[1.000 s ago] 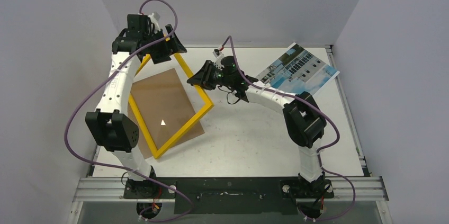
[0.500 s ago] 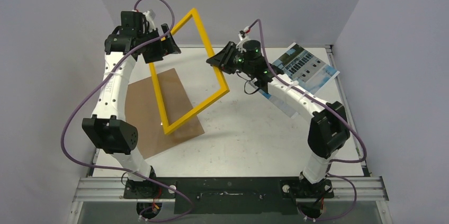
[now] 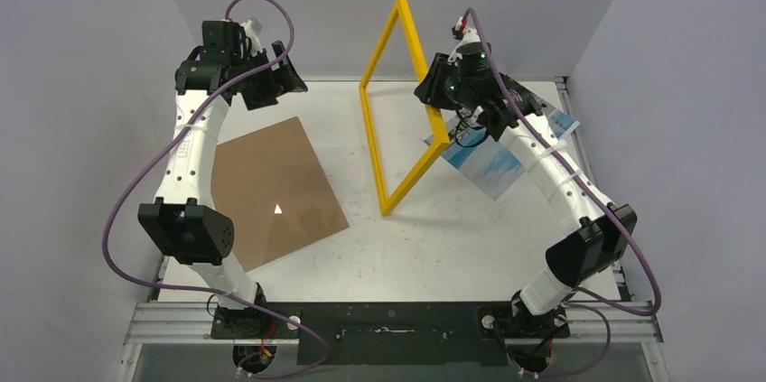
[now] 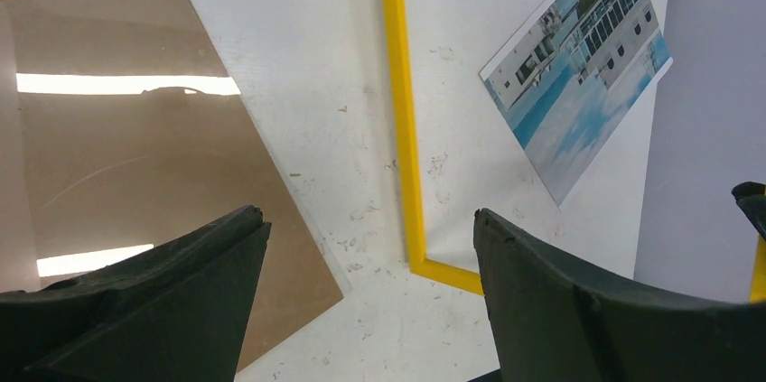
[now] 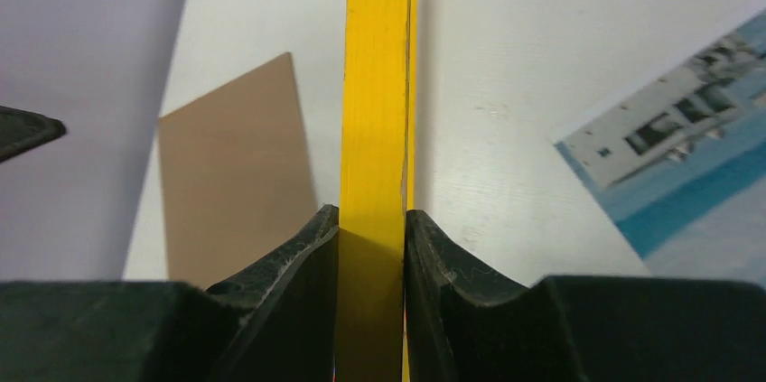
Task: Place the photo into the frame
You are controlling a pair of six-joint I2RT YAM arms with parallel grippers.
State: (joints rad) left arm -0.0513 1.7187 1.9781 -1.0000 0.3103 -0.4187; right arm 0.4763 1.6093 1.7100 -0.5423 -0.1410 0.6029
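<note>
Right jaws pinch the frame (image 5: 372, 84).

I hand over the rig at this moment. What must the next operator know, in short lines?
The right pincer is shut on the frame, holding it upright over the table.
The left pincer is open and empty, far left.
The photo lies flat, far right.
The brown board lies flat, left side.
Done: frame gripped, upright.
Left: put the photo into the frame.

Smooth yellow-painted frame (image 5: 375, 84) between rough matt black fingers (image 5: 443, 260) of the right gripper (image 5: 372, 219), glossy reflective brown board (image 4: 135, 156), paper photo (image 4: 578, 84), scuffed matt white table (image 4: 343, 66)
</note>
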